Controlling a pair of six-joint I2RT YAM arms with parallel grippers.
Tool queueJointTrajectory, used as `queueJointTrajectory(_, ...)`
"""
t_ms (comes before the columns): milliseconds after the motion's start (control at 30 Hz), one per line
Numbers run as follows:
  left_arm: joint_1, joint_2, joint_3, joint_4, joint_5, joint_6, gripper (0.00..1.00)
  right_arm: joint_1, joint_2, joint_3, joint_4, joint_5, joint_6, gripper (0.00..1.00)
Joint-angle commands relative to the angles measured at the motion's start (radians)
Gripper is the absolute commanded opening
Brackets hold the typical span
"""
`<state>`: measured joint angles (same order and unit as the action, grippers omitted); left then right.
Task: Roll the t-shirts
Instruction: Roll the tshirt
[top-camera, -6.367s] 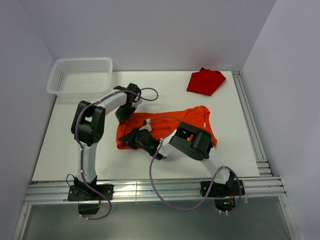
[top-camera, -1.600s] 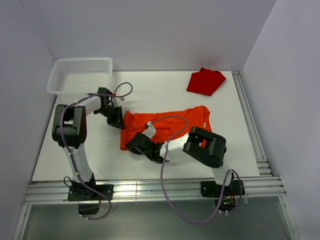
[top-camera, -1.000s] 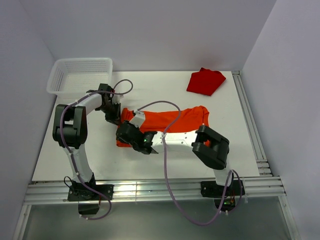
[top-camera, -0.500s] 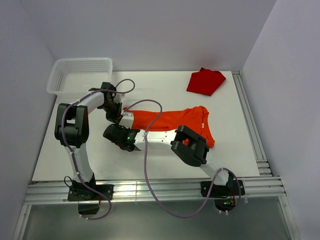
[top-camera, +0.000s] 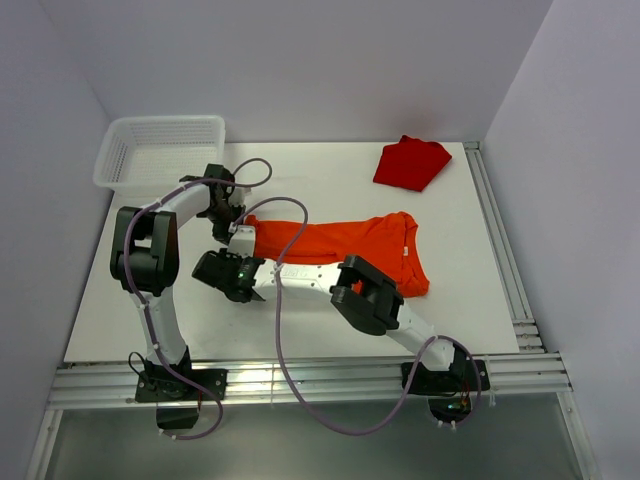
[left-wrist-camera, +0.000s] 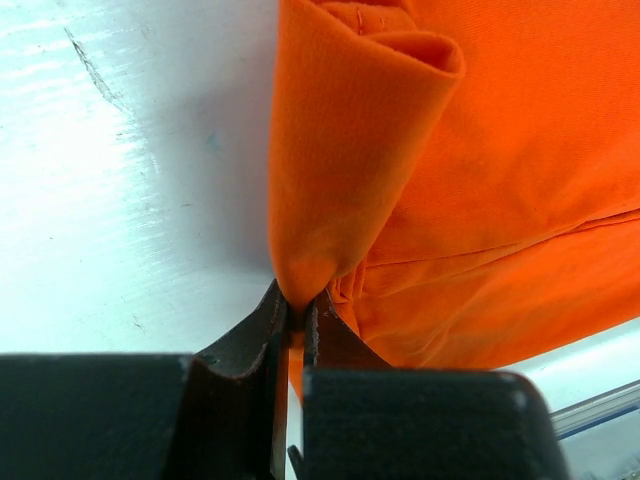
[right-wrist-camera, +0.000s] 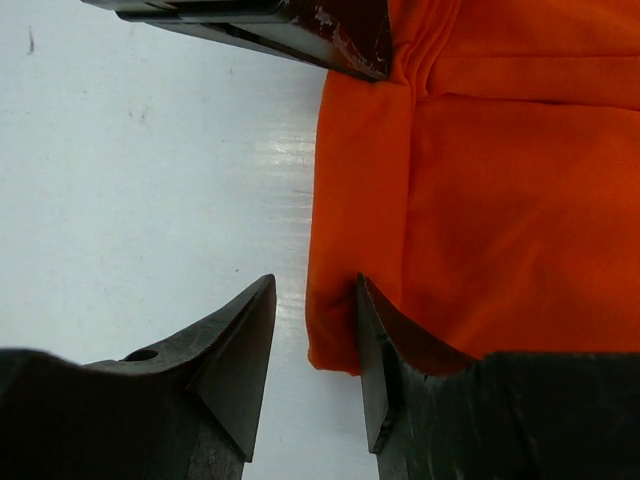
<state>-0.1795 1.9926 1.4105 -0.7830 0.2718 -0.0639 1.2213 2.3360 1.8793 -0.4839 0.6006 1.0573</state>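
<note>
The orange t-shirt (top-camera: 340, 240) lies across the middle of the table as a long folded band, its left end a doubled fold (left-wrist-camera: 350, 150). My left gripper (left-wrist-camera: 298, 305) is shut on the bottom of that fold, partway along the shirt's left end. My right gripper (right-wrist-camera: 315, 300) stands open just in front of it (top-camera: 238, 262), over the near left corner of the orange cloth (right-wrist-camera: 340, 330), which lies between the jaws and touches the right finger (right-wrist-camera: 375, 350). The darker red t-shirt (top-camera: 410, 163) lies crumpled at the back right, away from both grippers.
A white mesh basket (top-camera: 160, 150) stands at the back left corner. Metal rails run along the table's right edge (top-camera: 500, 250) and front edge (top-camera: 300, 380). The left gripper's finger (right-wrist-camera: 300, 30) shows at the top of the right wrist view, close by.
The right gripper is still at the shirt's near left corner, and its jaws have spread apart. The shirt is still a band. The left gripper keeps its pinch.
</note>
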Motion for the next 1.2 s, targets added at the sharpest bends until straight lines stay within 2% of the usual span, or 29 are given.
queueJointTrajectory(0,-0.009,0.006,0.027,-0.001,-0.025,0.015,0.00,0.006,0.043,0.070,-0.091,0.033,0.009,0.45)
queueJointTrajectory(233,-0.011,0.011,0.027,-0.001,-0.025,0.016,0.02,0.007,0.075,0.095,-0.143,0.008,0.023,0.42)
queueJointTrajectory(400,-0.011,0.012,0.033,-0.002,-0.019,0.022,0.06,0.006,0.072,0.064,-0.121,-0.016,0.023,0.29)
queueJointTrajectory(433,-0.011,0.012,0.034,-0.005,-0.013,0.024,0.09,0.007,0.069,0.052,-0.105,-0.031,0.021,0.24)
queueJointTrajectory(567,-0.006,0.014,0.059,-0.024,0.012,0.044,0.17,-0.003,0.048,0.008,-0.062,-0.076,0.017,0.17)
queueJointTrajectory(667,0.005,0.020,0.110,-0.048,0.046,0.053,0.28,-0.009,-0.013,-0.101,0.042,-0.123,0.015,0.12)
queueJointTrajectory(733,0.017,0.031,0.161,-0.082,0.066,0.088,0.34,-0.014,-0.056,-0.223,0.178,-0.153,0.006,0.10)
queueJointTrajectory(833,0.025,0.069,0.250,-0.120,0.096,0.110,0.40,-0.025,-0.133,-0.366,0.337,-0.206,0.006,0.08)
queueJointTrajectory(967,0.028,0.110,0.338,-0.165,0.127,0.127,0.44,-0.045,-0.216,-0.512,0.481,-0.271,0.032,0.08)
queueJointTrajectory(1167,0.044,0.118,0.406,-0.190,0.158,0.147,0.46,-0.092,-0.282,-0.745,0.796,-0.393,0.119,0.07)
